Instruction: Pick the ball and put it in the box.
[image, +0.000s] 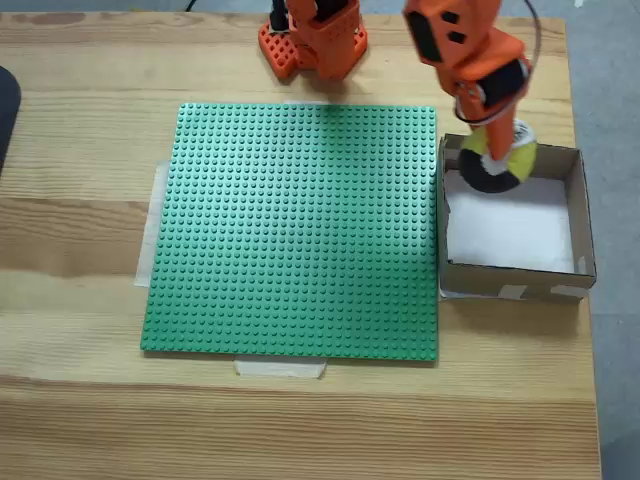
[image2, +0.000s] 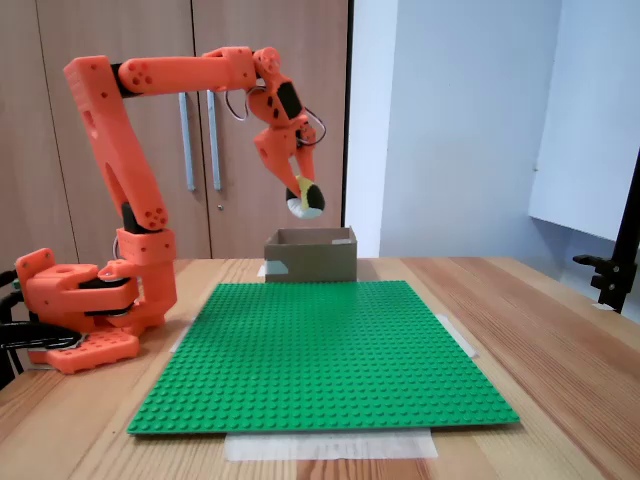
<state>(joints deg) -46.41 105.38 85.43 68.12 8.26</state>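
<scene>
Nearest on the wooden bench (image2: 560, 330) lies the flat green studded plate (image2: 320, 350), taped down at its edges. Behind it stands the box (image2: 312, 256), low-walled cardboard. Above the box hangs the ball (image2: 305, 202), clamped in the orange arm's jaws, the gripper (image: 492, 140) closed around it. Brown cupboard doors (image2: 200, 120) back the room.

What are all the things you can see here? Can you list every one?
ball: one, yellow, white and black, held in the air above the box.
box: one, brown cardboard, white inside, right of the plate in a fixed view.
studded plate: one, green, flat, taped to the table.
table: one, pale wood.
cupboard doors: brown, behind the arm.
arm: one, orange, at the table's edge.
gripper: one, orange, shut on the ball.
</scene>
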